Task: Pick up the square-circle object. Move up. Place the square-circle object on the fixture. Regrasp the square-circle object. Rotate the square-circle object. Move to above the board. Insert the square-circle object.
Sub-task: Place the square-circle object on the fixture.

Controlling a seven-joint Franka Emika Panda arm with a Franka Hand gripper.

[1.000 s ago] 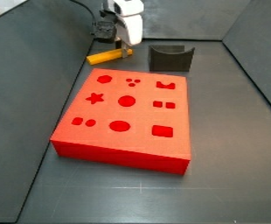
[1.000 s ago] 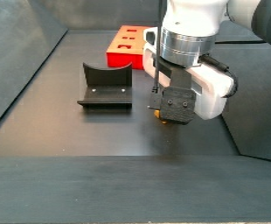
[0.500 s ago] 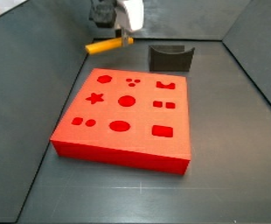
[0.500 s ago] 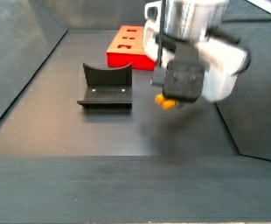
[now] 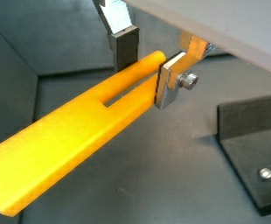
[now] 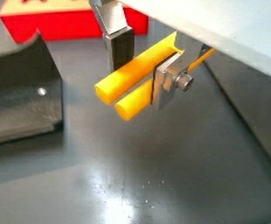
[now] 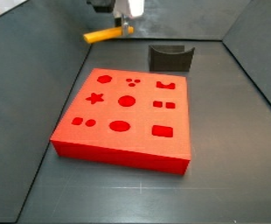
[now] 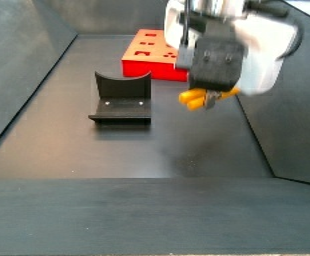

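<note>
Pincer (image 5: 148, 63) clamped on yellow square-circle object (image 5: 79, 131), held horiz. in air, well above tray floor (image 7: 232, 140); fixture (image 7: 170, 59) & red board (image 7: 126, 114) below, apart.

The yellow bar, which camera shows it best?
A wrist view: the square-circle object runs nearly full length, clamped in the gripper. The other wrist view foreshortens it; the side views show a small bar or just its tip.

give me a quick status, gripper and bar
Gripper shut on the square-circle object, up off the floor. Bar level, clear of the fixture and the board. Nothing between it and the fixture.
</note>
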